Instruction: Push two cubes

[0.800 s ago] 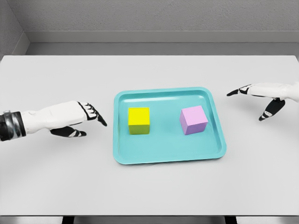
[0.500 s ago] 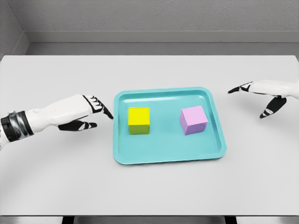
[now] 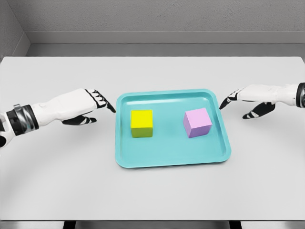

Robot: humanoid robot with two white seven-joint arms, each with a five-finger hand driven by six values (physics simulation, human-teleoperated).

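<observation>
Both open, empty robot hands, left robot hand [image 3: 90,107] and right robot hand [image 3: 245,98], have closed in beside the tray [image 3: 171,160] holding the yellow cube [image 3: 142,123] and pink cube [image 3: 197,122].

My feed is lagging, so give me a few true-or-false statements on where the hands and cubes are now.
1. The yellow cube and the pink cube both sit inside the teal tray. True.
2. The left hand is gripping the yellow cube. False: it is outside the tray's left rim, holding nothing.
3. The right hand is beside the tray's right rim, fingers pointing toward it. True.
4. The two cubes touch each other. False: bare tray floor shows between them.
5. The pink cube is left of the yellow one. False: it is on the right.
</observation>
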